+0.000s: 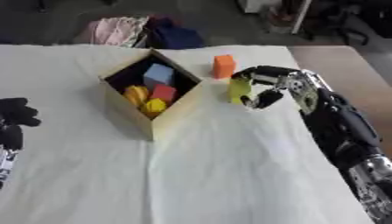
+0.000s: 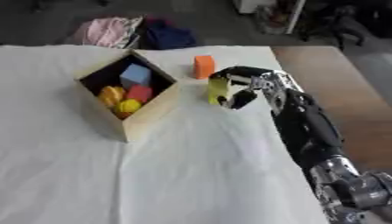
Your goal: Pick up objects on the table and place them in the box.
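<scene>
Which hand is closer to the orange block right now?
Right. The right hand is just in front of the orange block, curled around a yellow-green block; the left hand sits at the table's far left edge.

Even, soft overhead light; white cloth (image 1: 191, 175) bright, no glare. Box (image 1: 153, 127) interior shadowed. Whole view slightly blurred; my right hand (image 1: 268, 87) smeared, far floor dim.

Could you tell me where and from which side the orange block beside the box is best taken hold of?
The orange block stands upright and alone on the cloth, past the box's right corner. Its flat side faces look easiest to pinch, probably from above and the right, since the box crowds its left. The right hand is nearest, but it is curled round a yellow-green block now.
</scene>
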Controlling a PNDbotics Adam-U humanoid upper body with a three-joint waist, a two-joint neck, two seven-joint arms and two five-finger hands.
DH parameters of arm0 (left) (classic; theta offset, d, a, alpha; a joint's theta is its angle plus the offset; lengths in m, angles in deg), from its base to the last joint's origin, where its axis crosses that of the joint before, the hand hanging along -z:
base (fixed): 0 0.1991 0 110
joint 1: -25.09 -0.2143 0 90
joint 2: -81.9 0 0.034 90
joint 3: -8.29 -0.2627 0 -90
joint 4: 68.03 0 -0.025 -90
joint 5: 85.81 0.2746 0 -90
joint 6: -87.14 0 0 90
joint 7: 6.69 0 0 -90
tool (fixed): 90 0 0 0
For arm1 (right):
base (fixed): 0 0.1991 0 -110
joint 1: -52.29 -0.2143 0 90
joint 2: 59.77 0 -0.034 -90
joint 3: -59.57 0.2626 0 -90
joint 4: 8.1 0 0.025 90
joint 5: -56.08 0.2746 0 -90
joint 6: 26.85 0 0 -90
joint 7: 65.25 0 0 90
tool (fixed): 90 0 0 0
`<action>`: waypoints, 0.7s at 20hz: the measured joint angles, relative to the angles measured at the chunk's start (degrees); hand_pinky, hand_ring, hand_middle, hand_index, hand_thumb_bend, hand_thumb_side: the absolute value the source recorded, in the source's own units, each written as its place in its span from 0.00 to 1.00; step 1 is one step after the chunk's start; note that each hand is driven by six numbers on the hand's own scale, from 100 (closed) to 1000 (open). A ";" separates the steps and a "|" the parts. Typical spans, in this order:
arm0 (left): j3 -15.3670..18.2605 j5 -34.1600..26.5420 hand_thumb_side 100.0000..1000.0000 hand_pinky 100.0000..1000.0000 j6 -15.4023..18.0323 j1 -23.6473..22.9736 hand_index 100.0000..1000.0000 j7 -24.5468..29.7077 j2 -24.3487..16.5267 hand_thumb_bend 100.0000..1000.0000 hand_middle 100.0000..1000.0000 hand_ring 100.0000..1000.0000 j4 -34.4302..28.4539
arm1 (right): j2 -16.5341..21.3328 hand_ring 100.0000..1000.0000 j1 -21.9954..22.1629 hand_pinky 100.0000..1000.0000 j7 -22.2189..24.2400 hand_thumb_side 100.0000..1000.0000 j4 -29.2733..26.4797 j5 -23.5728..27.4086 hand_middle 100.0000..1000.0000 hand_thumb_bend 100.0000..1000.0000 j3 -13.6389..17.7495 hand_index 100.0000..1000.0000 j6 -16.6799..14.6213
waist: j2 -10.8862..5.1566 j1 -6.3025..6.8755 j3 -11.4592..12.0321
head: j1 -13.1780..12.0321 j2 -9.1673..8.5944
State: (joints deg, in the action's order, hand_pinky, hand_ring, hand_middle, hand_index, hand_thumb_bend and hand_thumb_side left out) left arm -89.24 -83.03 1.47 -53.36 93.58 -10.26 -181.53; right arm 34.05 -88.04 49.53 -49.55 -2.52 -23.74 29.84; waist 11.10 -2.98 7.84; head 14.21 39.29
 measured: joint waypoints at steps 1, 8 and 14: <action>0.00 0.00 0.47 0.80 0.00 0.00 0.81 0.00 0.00 0.00 0.63 0.65 0.00 | -0.04 0.51 0.05 0.55 -1.01 0.05 -0.14 0.31 0.48 0.00 0.02 0.78 -0.27 | 0.00 0.00 0.00 | 0.00 0.00; 0.00 0.00 0.47 0.80 0.05 0.00 0.82 0.05 0.00 0.00 0.64 0.65 0.00 | -0.20 0.42 -0.36 0.49 -8.23 0.00 -4.52 6.18 0.34 0.00 -0.04 0.66 -3.27 | -0.02 0.00 0.05 | 0.00 0.00; 0.00 -0.16 0.47 0.80 0.25 0.00 0.81 0.25 0.00 0.00 0.64 0.65 0.00 | 0.03 0.44 -2.53 0.52 -9.17 0.00 -10.95 15.07 0.34 0.00 -1.96 0.67 -5.27 | -0.06 0.00 0.44 | 0.05 -0.02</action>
State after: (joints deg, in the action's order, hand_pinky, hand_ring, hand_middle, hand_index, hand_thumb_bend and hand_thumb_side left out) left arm -89.24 -83.19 1.71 -53.36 93.83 -10.26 -181.53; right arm 34.09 -90.57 40.36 -60.50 12.55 -25.70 24.57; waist 11.04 -2.98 8.28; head 14.26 39.27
